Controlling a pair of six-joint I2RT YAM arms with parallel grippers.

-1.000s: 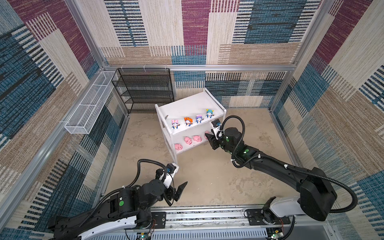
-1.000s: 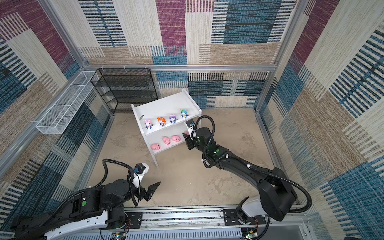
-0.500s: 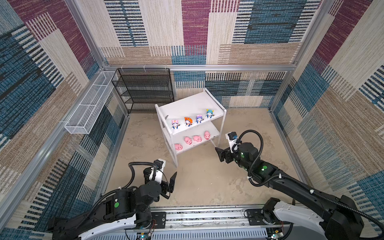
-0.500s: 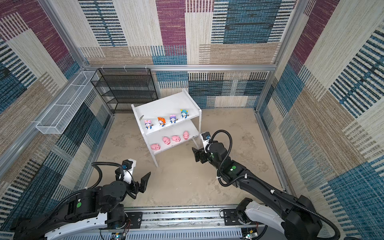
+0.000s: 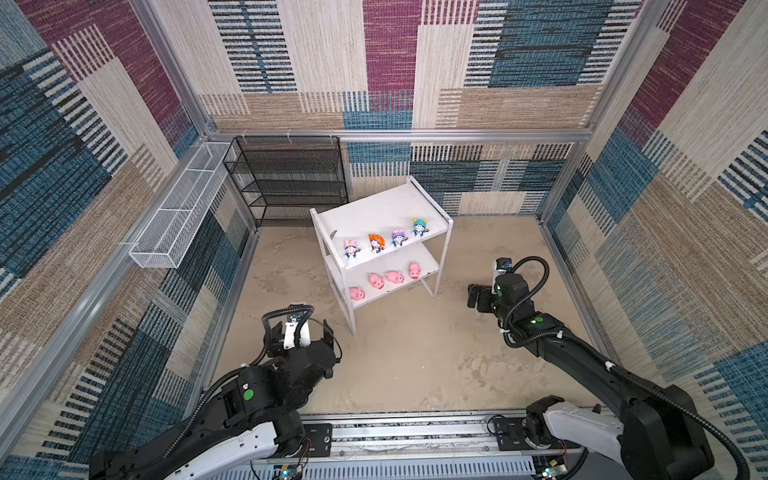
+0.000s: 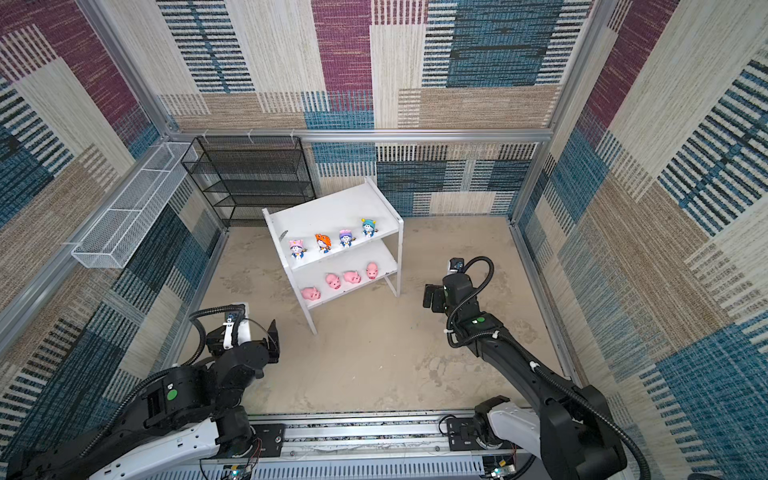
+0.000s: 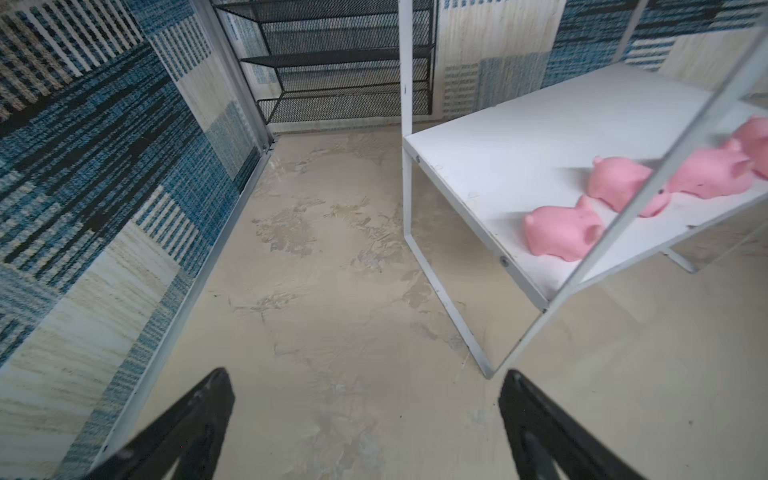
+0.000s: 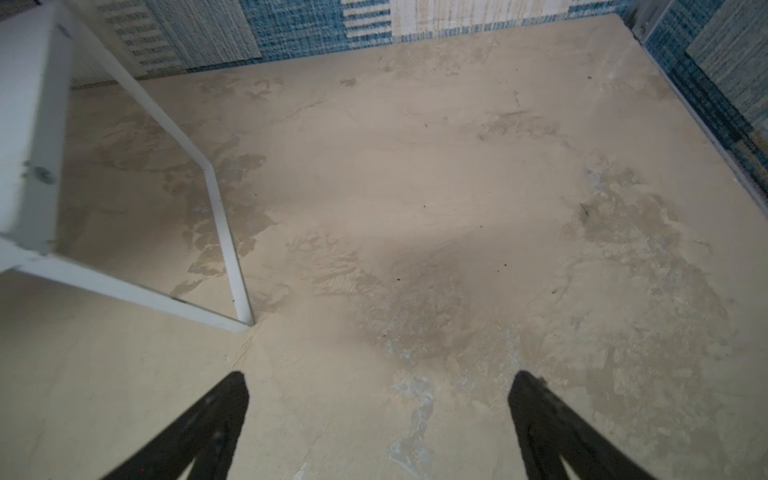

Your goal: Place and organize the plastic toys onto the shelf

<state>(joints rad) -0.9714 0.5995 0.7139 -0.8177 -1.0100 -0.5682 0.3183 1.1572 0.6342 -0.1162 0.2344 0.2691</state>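
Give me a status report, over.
Left gripper open, empty. Right gripper open, empty. Four figurines on shelf top board, four pigs on lower board. Nothing blocking.

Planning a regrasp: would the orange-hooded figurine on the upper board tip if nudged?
Probably: the orange-hooded figurine stands upright, big-headed over a small base. It sits near the shelf edge, so a push might drop it. Likely rigid, light plastic.

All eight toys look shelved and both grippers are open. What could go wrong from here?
1. The left gripper hangs open close to the front leg of the shelf; a careless swing could jolt it.
2. The figurines stand near the front edge of the upper board, so a jolt might topple them off.
3. The leftmost pig sits by the front corner of the lower board and could roll off likewise.
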